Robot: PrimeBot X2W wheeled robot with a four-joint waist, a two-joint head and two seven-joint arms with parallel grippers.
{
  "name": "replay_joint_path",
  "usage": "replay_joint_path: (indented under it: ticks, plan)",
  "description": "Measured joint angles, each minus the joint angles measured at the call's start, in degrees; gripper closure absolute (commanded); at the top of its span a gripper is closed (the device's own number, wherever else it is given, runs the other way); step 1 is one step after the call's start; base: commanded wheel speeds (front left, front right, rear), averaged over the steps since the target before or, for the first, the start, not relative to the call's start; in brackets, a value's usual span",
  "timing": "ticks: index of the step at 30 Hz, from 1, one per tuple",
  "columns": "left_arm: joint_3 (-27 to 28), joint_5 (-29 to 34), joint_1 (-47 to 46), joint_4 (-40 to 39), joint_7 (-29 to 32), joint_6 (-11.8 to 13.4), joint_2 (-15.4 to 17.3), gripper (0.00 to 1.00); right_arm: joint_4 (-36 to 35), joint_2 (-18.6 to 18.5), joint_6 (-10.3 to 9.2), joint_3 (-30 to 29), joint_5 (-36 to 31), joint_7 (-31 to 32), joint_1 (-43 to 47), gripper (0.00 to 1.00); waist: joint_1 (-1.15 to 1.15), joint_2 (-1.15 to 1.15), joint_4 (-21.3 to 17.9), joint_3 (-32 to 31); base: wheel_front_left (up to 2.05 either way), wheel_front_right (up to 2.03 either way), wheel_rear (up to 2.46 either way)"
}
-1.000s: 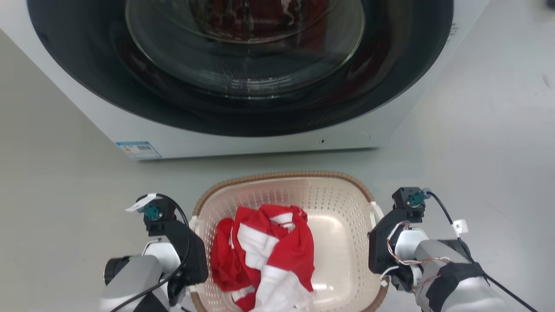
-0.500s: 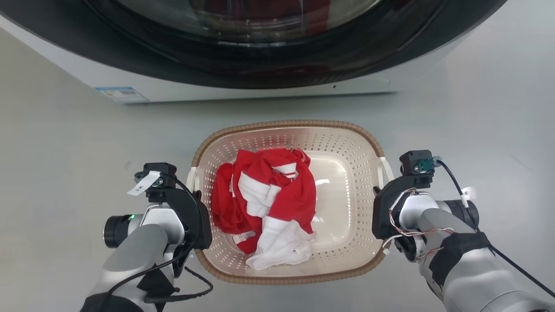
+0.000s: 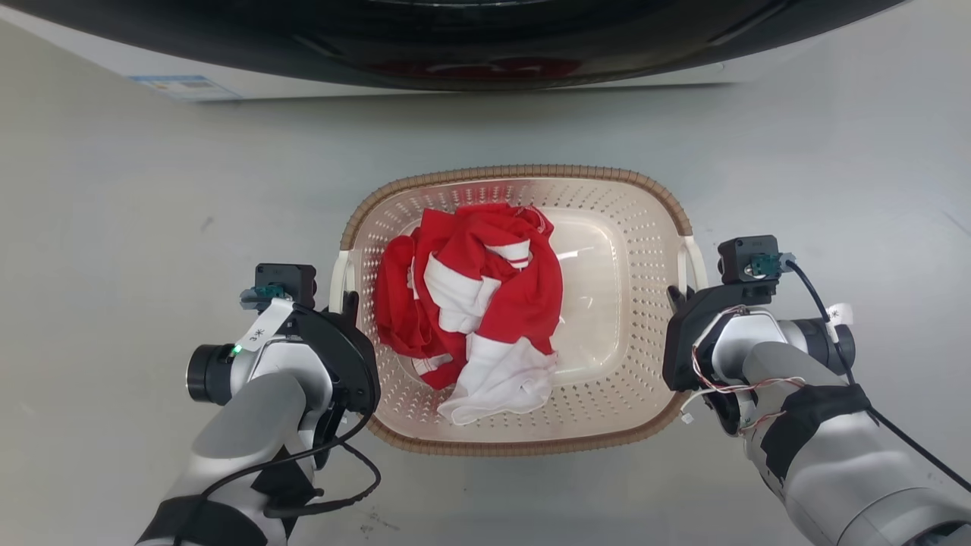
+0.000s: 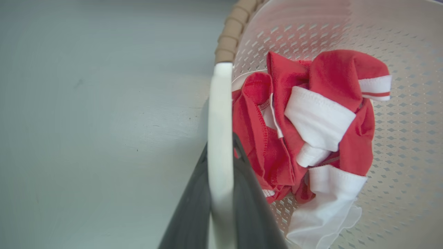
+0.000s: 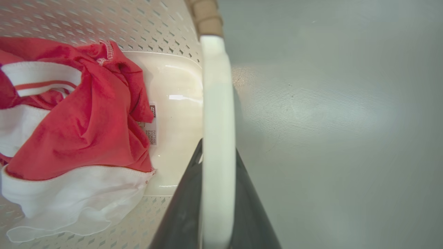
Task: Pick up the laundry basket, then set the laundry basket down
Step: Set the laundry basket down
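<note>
The laundry basket (image 3: 517, 171) is cream with perforated walls and a brown woven-look rim. It sits centred in the head view and holds a crumpled red and white garment (image 3: 470, 303). My left gripper (image 3: 346, 305) is shut on the basket's white left handle (image 4: 219, 114), with one dark finger (image 4: 193, 207) on each side of it. My right gripper (image 3: 680, 294) is shut on the white right handle (image 5: 217, 90) in the same way. I cannot tell whether the basket touches the floor.
A white washing machine (image 3: 182, 76) with a dark round door (image 3: 485, 38) stands just beyond the basket, along the top of the head view. Pale grey floor (image 3: 121, 197) lies on both sides and in front.
The whole head picture has shifted: the washing machine has slid toward the top edge and the basket sits higher and fully in frame, so the camera moved. Both grippers keep hold of the handles.
</note>
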Motion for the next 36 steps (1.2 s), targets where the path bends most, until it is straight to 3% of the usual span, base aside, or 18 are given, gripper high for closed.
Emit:
replay_joint_path:
  ticks: [16,27,28,29,30,36]
  plan:
    - [0.1,0.5,-1.8,1.2,-2.8,-1.0,-0.7,1.0,2.2,0.0,-0.14,-0.1,-0.8,-2.7,-2.1,1.0,-0.01,0.0,0.7,4.7,0.0,0.0,0.0]
    - [0.2,-0.2,-2.3,1.9,-2.7,-1.6,-0.8,1.0,3.3,0.0,0.9,0.2,-0.8,-2.9,-2.9,1.0,-0.01,-0.01,0.6,5.7,0.0,0.0,0.0]
    - [0.2,-0.7,-2.4,1.9,-2.7,-1.6,-0.9,0.79,3.4,0.0,1.2,0.3,-0.8,-2.9,-3.0,1.0,-0.01,-0.01,0.6,5.8,0.0,0.0,0.0]
    - [0.2,-1.1,-2.4,2.0,-2.7,-1.6,-0.9,0.49,3.4,0.0,1.41,0.8,-1.1,-3.0,-3.0,0.0,-0.01,-0.01,0.7,5.8,0.0,0.0,0.0]
    - [0.2,-1.1,-2.5,2.1,-2.7,-1.7,-0.8,0.0,3.4,0.0,2.04,1.4,-1.5,-2.9,-3.0,0.0,-0.01,-0.01,0.7,5.9,0.0,0.0,0.0]
    - [0.1,-1.1,-3.4,2.3,-2.9,-2.0,-0.8,0.0,3.7,0.0,3.03,1.3,-1.4,-3.2,-3.0,0.0,-0.01,-0.01,0.9,6.1,0.0,0.0,0.0]
